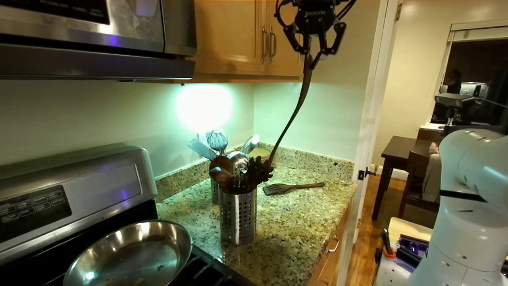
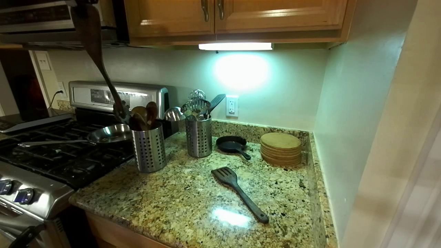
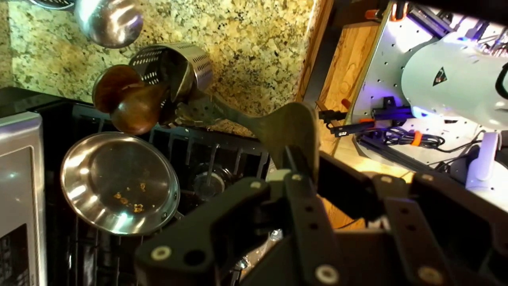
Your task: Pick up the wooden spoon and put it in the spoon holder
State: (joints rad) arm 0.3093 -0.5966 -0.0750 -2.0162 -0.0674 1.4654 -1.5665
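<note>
My gripper (image 1: 310,59) is shut on the wide upper end of the long dark brown wooden spoon (image 1: 304,91), which hangs tilted below it. The spoon also shows in an exterior view (image 2: 91,38) and in the wrist view (image 3: 283,127). Its lower end looks toothed and is at the rim of the spoon holder. I cannot tell whether it touches the rim or the utensils there. The spoon holder (image 1: 238,218) is an upright perforated steel canister on the counter with several wooden utensils in it; it also shows in an exterior view (image 2: 149,148) and the wrist view (image 3: 201,61).
A second steel canister (image 2: 199,139) with metal utensils stands behind. A steel frying pan (image 1: 131,254) sits on the stove beside the holder. A slotted wooden spatula (image 2: 246,198), a small black skillet (image 2: 231,144) and a stack of round boards (image 2: 280,151) lie on the counter. Cabinets (image 1: 230,35) hang above.
</note>
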